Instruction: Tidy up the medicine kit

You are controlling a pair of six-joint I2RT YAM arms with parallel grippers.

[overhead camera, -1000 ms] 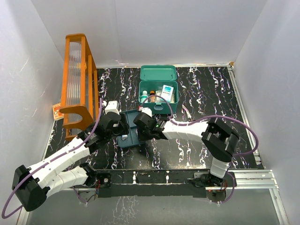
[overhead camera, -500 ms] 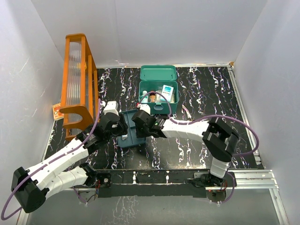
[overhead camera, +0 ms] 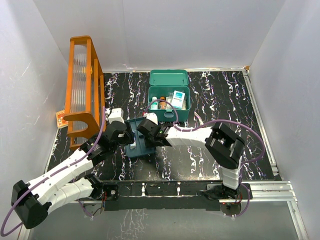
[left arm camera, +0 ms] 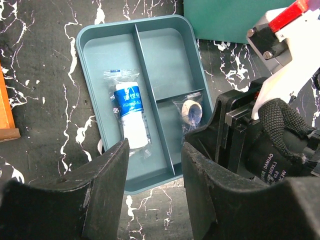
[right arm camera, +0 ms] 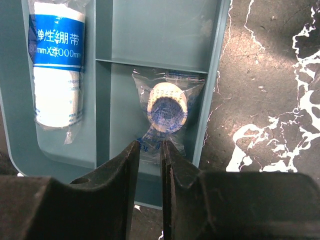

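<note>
Reaching both arms over the divided tray (left arm camera: 150,30), we hold the left claw (left arm camera: 155,150) spread; whether the near-closed right claw (right arm camera: 147,147) pinches the bagged tape roll (right arm camera: 169,107), we cannot tell. The medicine kit (overhead camera: 169,78) sits open behind.

A black marble-patterned tabletop (overhead camera: 215,95) with white veins is seen beneath and around the left claw (left arm camera: 152,160). Plain white walls (overhead camera: 165,30) are set to the claw's left, beyond it, and far off to its right. An orange slatted rack (overhead camera: 82,85) is stood to the claw's left, near the wall, with a small orange-and-white card (overhead camera: 61,119) lodged beside it. A metal rail (overhead camera: 270,189) is laid along the table's near edge, nearer than the claw. Everything is lit softly and evenly.
</note>
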